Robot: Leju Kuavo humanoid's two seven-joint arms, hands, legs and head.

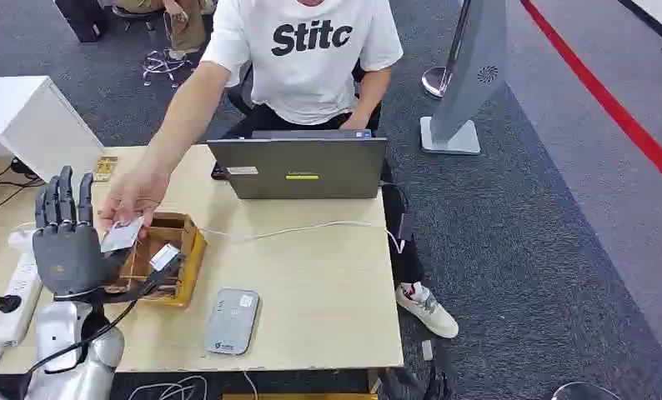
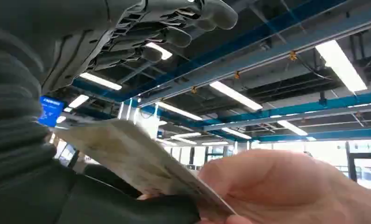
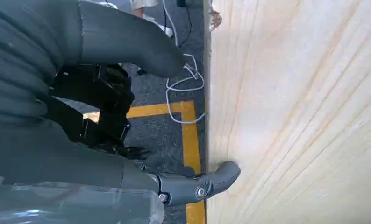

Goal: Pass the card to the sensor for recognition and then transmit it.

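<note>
Left hand [image 1: 65,242] raised just left of wooden box [image 1: 162,257], fingers upright and spread, holding nothing. Person's hand [image 1: 132,200] pinches card [image 1: 121,236] against its palm side, just left of box. Card looks thin, light, stiff, slick: best pinched by edge, thumb against fingers. Reader [image 1: 232,321] right of box on tabletop [image 1: 311,283]. Right hand [image 3: 81,107] at tabletop edge, grasp unclear.

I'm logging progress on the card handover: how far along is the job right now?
Seemingly near the start. The left robot hand is raised with fingers upright, and the card sits between it and the person's hand, which grips it; whether the robot hand also grips it is unclear. The sensor lies on the table with no card on it; the scan itself is still to come. What's left appears to be gripping the card, taking it to the sensor for recognition, then passing it on.
</note>
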